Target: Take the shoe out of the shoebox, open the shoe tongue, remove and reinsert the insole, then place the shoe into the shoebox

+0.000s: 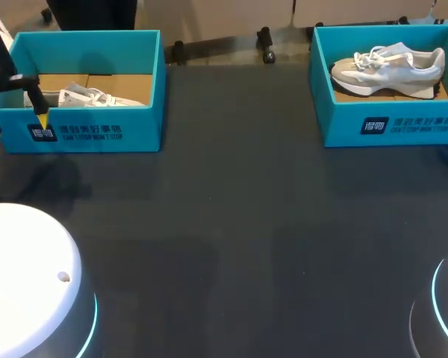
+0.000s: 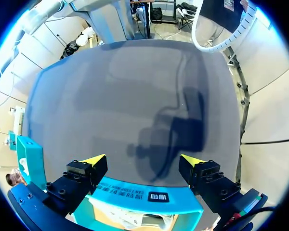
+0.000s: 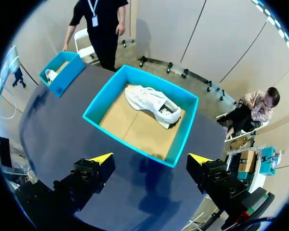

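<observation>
Dark grey table (image 1: pixel 239 224), two teal boxes at its far side, well apart. Left box (image 1: pixel 89 134): white shoe (image 1: pixel 89 97) inside on brown cardboard. Right box (image 1: pixel 403 127): grey-white shoe (image 1: pixel 388 67) inside. Left gripper (image 2: pixel 143 160) at left box's front wall, jaws wide, holding nothing. Right gripper (image 3: pixel 150 159) above right box, jaws apart, empty.
</observation>
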Controlling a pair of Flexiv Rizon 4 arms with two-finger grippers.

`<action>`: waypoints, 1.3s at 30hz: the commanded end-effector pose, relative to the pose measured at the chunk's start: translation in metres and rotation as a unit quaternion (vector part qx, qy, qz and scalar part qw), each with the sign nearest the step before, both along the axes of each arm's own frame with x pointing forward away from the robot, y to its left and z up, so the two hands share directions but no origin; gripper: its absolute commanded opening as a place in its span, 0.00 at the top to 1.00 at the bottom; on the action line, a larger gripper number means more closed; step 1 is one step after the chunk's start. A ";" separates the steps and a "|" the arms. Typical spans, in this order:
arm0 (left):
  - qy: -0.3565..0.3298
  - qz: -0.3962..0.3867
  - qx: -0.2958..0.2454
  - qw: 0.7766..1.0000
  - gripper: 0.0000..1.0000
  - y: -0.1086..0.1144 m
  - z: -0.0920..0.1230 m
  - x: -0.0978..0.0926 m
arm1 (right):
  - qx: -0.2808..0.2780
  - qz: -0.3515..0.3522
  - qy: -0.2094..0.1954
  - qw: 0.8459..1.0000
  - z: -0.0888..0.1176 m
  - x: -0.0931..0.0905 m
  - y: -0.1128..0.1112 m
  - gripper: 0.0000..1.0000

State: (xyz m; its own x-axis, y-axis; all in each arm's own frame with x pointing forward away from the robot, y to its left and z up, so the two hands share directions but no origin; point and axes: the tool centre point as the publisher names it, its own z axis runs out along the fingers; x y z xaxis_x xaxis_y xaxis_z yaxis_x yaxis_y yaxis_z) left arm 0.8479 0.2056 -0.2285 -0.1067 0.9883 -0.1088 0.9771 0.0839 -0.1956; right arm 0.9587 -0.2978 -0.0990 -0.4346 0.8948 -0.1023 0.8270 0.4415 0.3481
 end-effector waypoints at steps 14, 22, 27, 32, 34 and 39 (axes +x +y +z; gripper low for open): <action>0.000 0.000 0.001 1.000 0.00 0.000 0.000 0.000 | -0.029 -0.194 -0.002 0.981 -0.026 0.044 0.001 0.00; 0.000 0.000 0.001 1.000 0.00 0.000 0.000 0.000 | -0.004 -0.214 0.017 0.977 -0.037 0.078 0.002 0.00; 0.000 0.000 0.001 1.000 0.00 0.000 0.000 0.000 | -0.001 -0.240 0.023 0.970 -0.044 0.095 -0.002 0.00; 0.000 0.000 0.001 1.000 0.00 0.000 0.000 0.000 | 0.004 -0.253 0.028 0.967 -0.050 0.116 -0.002 0.00; 0.000 0.000 0.001 1.000 0.00 0.000 0.000 0.000 | 0.002 -0.265 0.030 0.964 -0.053 0.124 -0.003 0.00; 0.000 0.000 0.001 1.000 0.00 0.000 0.000 0.000 | 0.001 -0.257 0.046 0.965 -0.070 0.141 -0.004 0.00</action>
